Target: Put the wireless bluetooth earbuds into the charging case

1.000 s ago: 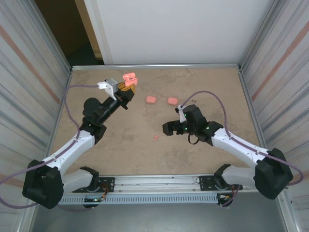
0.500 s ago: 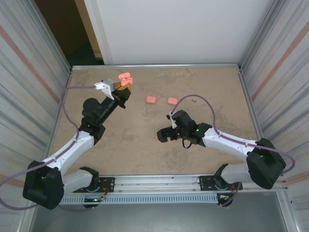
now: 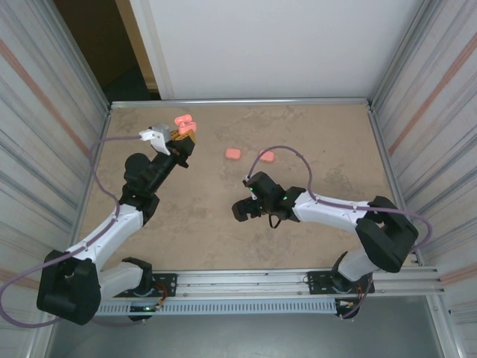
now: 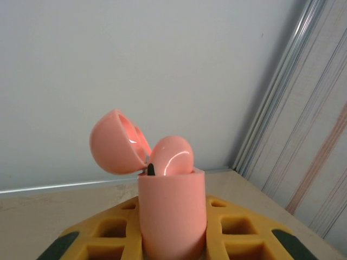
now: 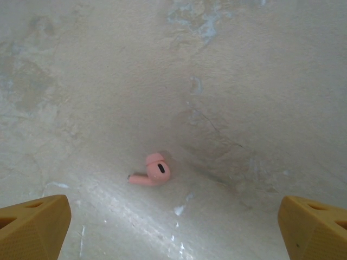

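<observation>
My left gripper [image 3: 183, 133] is shut on a pink charging case [image 3: 182, 121], held up at the back left. In the left wrist view the case [image 4: 171, 216] stands upright between the yellow fingers [image 4: 238, 233], its lid [image 4: 115, 142] flipped open, and one pink earbud [image 4: 171, 156] sits in it. My right gripper [image 3: 240, 210] hovers low over the table's middle, pointing left. In the right wrist view its yellow fingertips [image 5: 32, 225] stand wide apart and open, with a single earbud [image 5: 155, 171] lying on the table between and just ahead of them.
Two more closed pink cases [image 3: 232, 154] [image 3: 267, 156] lie on the table behind the right gripper, the right one partly under the arm's purple cable [image 3: 287, 149]. Striped walls [image 3: 417, 112] close in both sides. The worn beige tabletop [image 3: 194, 224] is bare around the earbud.
The right arm has swung left and down, and its gripper now covers the earbud in the top view. The left gripper has drifted left with the open case.
</observation>
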### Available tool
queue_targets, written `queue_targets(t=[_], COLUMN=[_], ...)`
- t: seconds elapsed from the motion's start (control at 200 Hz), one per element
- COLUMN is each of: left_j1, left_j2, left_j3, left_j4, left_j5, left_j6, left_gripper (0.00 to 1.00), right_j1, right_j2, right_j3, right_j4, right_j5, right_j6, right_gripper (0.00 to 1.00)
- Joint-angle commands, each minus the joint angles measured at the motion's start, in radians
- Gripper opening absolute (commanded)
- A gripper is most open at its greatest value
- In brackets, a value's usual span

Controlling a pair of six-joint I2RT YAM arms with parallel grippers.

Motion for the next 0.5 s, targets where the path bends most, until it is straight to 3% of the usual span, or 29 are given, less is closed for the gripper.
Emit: queue_targets(t=[0.0,0.496], left_j1=[0.01,0.014], left_j2=[-0.031,-0.036], left_j3=[-0.003,-0.004], left_j4=[0.026,0.026], left_j5=[-0.012,-0.005], left_j6=[-0.002,0.002], left_gripper=[0.0,0.0], right_j1=[0.025,0.041], right_j2=[0.066,0.272], right_j3=[0.067,0.193], right_j4=[-0.031,-0.092], right_j5=[0.054,0.132], right_j6=[-0.024,-0.077], right_gripper=[0.97,0.96])
